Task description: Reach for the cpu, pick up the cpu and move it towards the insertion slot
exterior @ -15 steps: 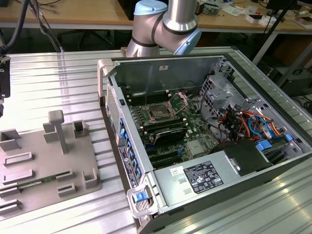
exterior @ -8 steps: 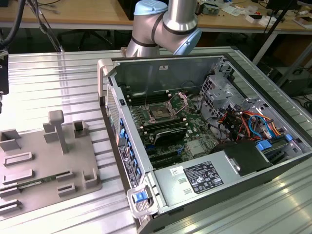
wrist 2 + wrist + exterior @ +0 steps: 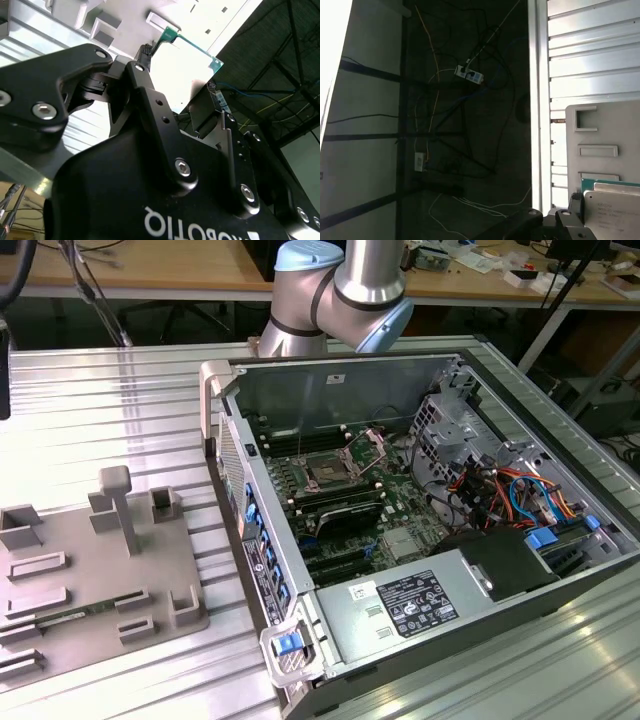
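- Arm (image 3: 340,285): silver tube and pale blue joints, bent at the joint in the exterior view.
- Gripper (image 3: 182,80): black fingers (image 3: 150,100) pressed on the cpu (image 3: 192,60), clamped between their tips.

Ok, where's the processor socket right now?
In the exterior view, the silver-framed square socket sits mid-frame on the green circuit board inside the open grey computer case.

Exterior view: arm (image 3: 340,285) cut by the top edge, upper part lost. Tray (image 3: 150,565) runs off the exterior view's left edge. Slot (image 3: 328,472): contacts in the dark centre too small to tell.

Second wrist view: cpu (image 3: 187,62) top glared to blank white, its near edge hidden behind the gripper (image 3: 181,79) clamped on it.

First wrist view: cpu (image 3: 612,212) cut by two picture edges; its print too small to tell.
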Controlling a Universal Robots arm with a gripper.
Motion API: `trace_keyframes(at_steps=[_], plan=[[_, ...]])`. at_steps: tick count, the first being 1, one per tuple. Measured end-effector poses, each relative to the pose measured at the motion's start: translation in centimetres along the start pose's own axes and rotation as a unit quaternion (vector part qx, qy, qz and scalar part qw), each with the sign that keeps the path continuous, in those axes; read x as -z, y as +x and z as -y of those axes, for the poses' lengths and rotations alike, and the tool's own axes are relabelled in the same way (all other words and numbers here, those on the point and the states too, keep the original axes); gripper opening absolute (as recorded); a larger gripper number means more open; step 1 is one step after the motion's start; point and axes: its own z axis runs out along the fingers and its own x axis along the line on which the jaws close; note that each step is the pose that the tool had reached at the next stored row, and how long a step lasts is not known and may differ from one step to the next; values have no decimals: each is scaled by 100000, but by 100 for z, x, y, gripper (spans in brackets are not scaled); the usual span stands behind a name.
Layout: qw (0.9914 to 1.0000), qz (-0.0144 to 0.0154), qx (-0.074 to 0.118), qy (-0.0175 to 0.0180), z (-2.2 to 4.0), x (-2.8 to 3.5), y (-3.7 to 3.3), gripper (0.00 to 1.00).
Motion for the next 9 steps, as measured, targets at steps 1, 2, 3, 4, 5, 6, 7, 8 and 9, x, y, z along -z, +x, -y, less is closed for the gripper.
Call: trace_keyframes(at_steps=[1, 2, 3, 4, 5, 6, 7, 8, 9], plan=[[100000, -2, -2, 1, 0, 12, 0, 55], [100000, -4, 1, 2, -1, 28, 0, 55], [100000, -2, 1, 0, -1, 45, 0, 55], [100000, -1, 1, 1, -2, 68, 0, 55], [100000, 0, 0, 1, -3, 78, -1, 55], [100000, 0, 0, 1, -3, 89, -1, 55], [100000, 0, 1, -1, -3, 104, -1, 55], [100000, -1, -1, 0, -4, 120, -1, 55], [100000, 0, 0, -2, -4, 131, -1, 55]])
